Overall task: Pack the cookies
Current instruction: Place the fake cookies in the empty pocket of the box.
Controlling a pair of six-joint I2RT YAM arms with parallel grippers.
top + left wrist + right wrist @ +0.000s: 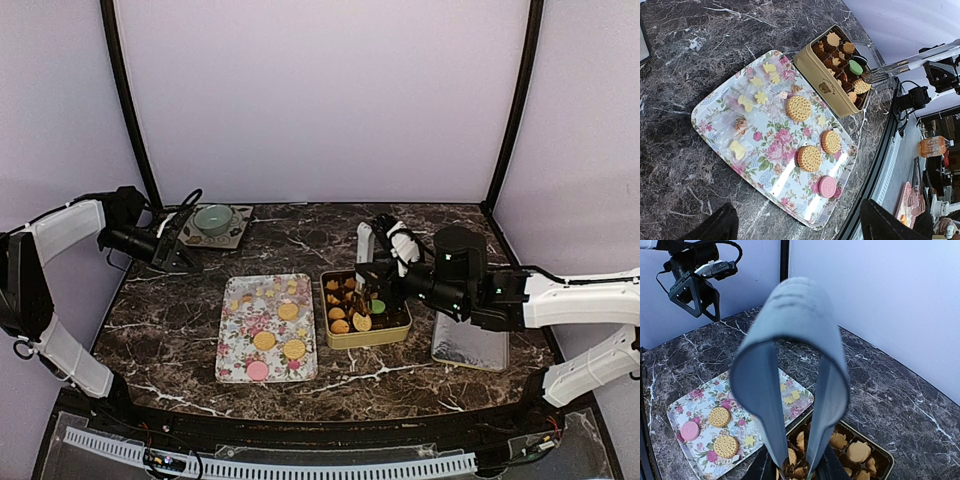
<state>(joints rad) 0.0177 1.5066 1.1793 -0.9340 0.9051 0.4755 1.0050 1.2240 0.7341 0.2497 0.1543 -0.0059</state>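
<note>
Three round golden cookies (288,311) and a pink one (257,370) lie on the flower-patterned tray (232,345), along with small yellow shaped biscuits. The left wrist view shows them too, golden (809,158) and pink (827,186). The gold tin (365,338) beside the tray holds biscuits in brown cups, a green cookie (378,306) and a round golden one (361,321). My right gripper (385,285) is shut on grey tongs (790,340), whose tips reach down into the tin (880,460). I cannot tell if they hold a cookie. My left gripper (165,250) is open and empty, back left of the tray.
A teal bowl (213,218) sits on a mat at the back left, near my left gripper. A silver rectangular lid (470,345) lies right of the tin, under my right arm. Black frame posts stand at the back corners.
</note>
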